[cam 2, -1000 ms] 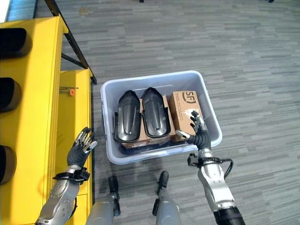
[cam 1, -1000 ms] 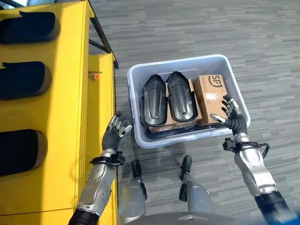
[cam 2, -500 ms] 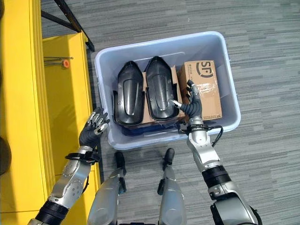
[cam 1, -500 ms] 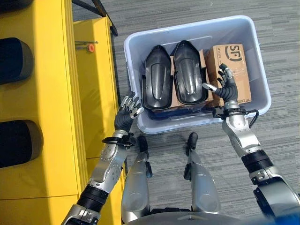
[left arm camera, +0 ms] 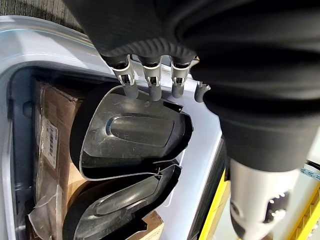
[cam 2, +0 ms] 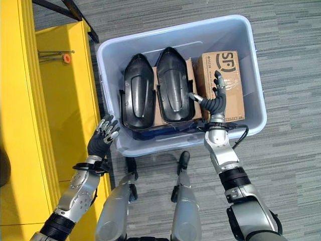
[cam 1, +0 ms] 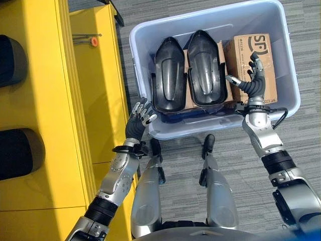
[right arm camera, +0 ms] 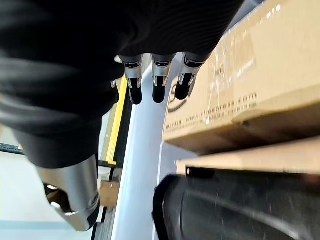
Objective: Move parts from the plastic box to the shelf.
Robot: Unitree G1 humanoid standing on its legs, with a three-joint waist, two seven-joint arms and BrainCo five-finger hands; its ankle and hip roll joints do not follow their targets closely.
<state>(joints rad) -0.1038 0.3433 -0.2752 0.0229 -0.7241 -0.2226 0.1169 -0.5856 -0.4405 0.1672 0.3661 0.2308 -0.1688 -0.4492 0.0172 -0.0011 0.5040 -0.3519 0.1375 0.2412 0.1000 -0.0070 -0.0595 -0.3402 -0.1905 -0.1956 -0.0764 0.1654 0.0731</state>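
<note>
Two black molded plastic parts lie side by side in your pale blue plastic box (cam 1: 143, 50) on the grey floor: the left black part (cam 1: 168, 75) and the right black part (cam 1: 205, 69), both resting on flat cardboard. A brown cardboard carton (cam 1: 257, 52) sits in the box just to their right. Your right hand (cam 1: 252, 82) hovers above the box between the right black part and the carton, fingers spread and relaxed, holding nothing. Your left hand (cam 1: 140, 117) hangs outside the box near its front left corner, fingers also loosely extended and empty. Beside it on the robot's left stands the yellow shelf (cam 1: 50, 110), with dark parts (cam 1: 20, 153) already lying on it. Nothing is grasped yet. The parts are smooth, curved and packed close together, so a grip on one may slip or drag its neighbour. Your left hand sits close to the box wall and could nudge the box as it reaches in.
</note>
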